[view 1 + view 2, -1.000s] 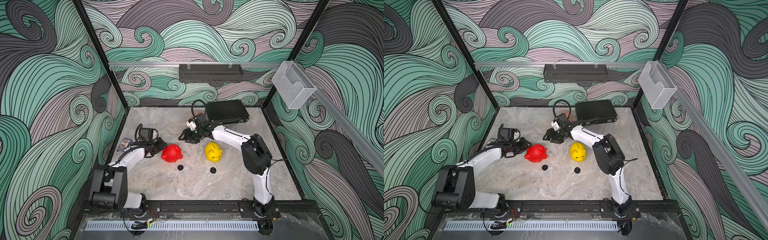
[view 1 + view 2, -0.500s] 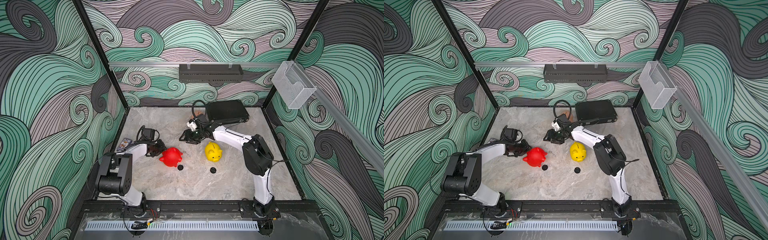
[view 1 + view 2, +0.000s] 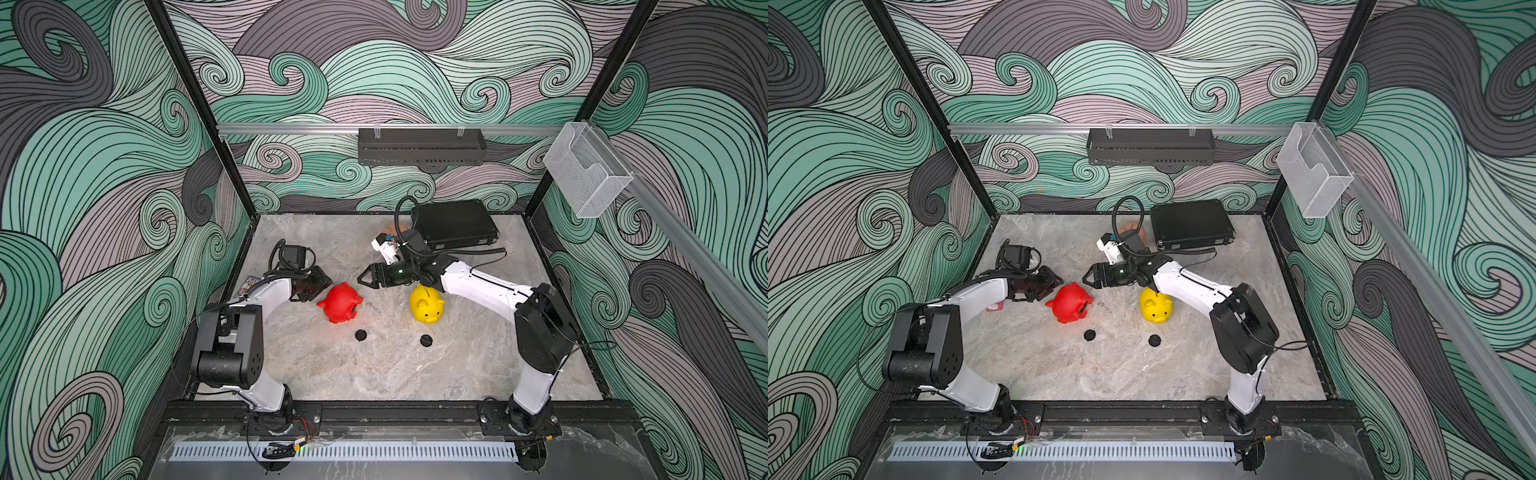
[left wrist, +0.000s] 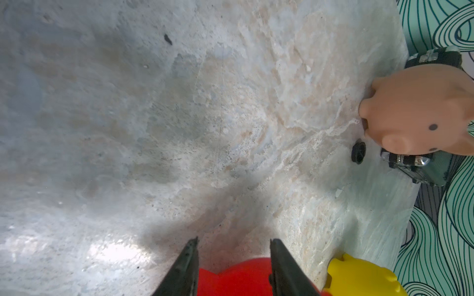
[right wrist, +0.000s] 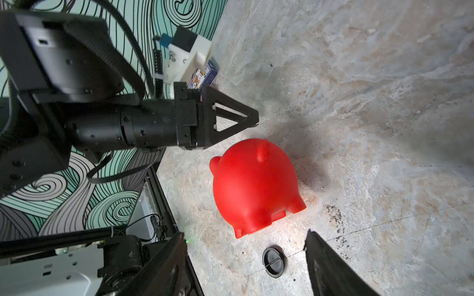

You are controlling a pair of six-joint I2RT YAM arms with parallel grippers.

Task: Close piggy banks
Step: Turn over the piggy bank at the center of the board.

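Colours, top views. Glossy red plastic pig bank (image 3: 340, 302): uniform bright red, casts a reddish tint on the surface beside it. Glossy yellow plastic pig bank (image 3: 427, 304): bright yellow, small black eye dots. Peach-pink plastic pig bank (image 4: 420, 107): pale peach, black eye dots. Small round plugs (image 3: 360, 335) (image 3: 426, 340): plain black.

Stone-look desk (image 3: 386, 374): mottled grey and beige veining, a few dark specks.

Rectangular hard case (image 3: 455, 224): black; silver latches show in the left wrist view.

Enclosure walls (image 3: 104, 166): swirling wave pattern in teal, mint, mauve and dark grey, black line work.

Arms: white links, black joints; fingers (image 4: 188, 264) black.
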